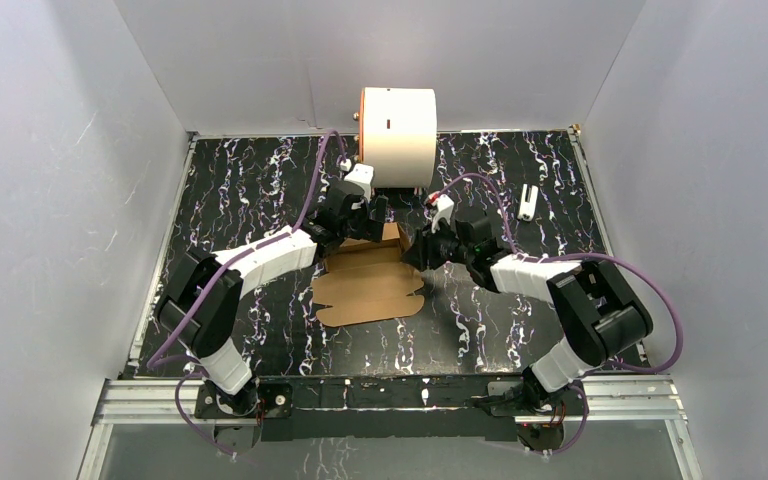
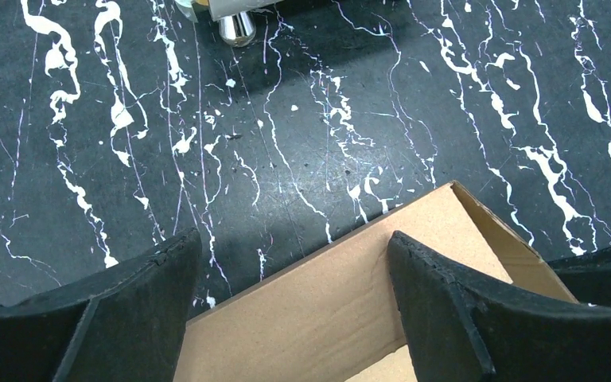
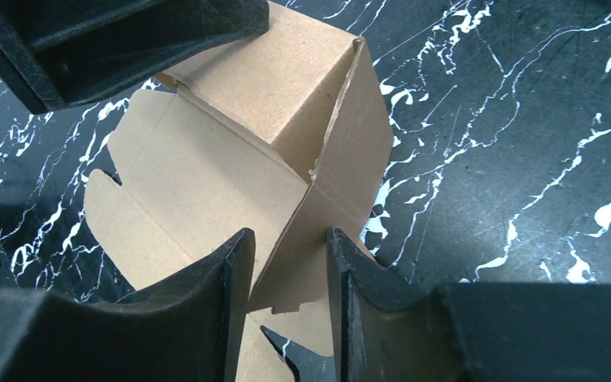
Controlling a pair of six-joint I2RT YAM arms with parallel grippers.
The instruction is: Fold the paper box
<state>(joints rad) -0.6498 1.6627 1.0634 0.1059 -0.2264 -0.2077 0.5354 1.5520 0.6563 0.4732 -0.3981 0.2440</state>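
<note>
A black table (image 1: 250, 190) with white marble-like veining sits inside pale grey walls, with two robot arms reaching in from the near edge. The paper box (image 1: 370, 288), plain brown cardboard, lies at the middle of the table between the two arms. Only the near part of it is still a flat sheet with rounded tabs along its near edge. Its far end is folded up into a corner where two panels meet along a crease. The left gripper (image 2: 293, 239) hangs over that raised far end with its fingers spread wide apart. The top edge of a cardboard panel runs between them, and its right-hand finger (image 2: 461, 310) is over the cardboard. It grips nothing. The right gripper (image 3: 288, 239) comes in from the right side of the sheet. Its two fingers are drawn fairly close together on either side of an upright side panel, just below the folded corner. Whether the pads actually press on the cardboard cannot be told. A large white cylinder (image 1: 398, 135) with an orange rim lies on its side at the far edge of the table, just behind the left gripper. A small white object (image 1: 528, 201) lies well to the right, apart from the box.
</note>
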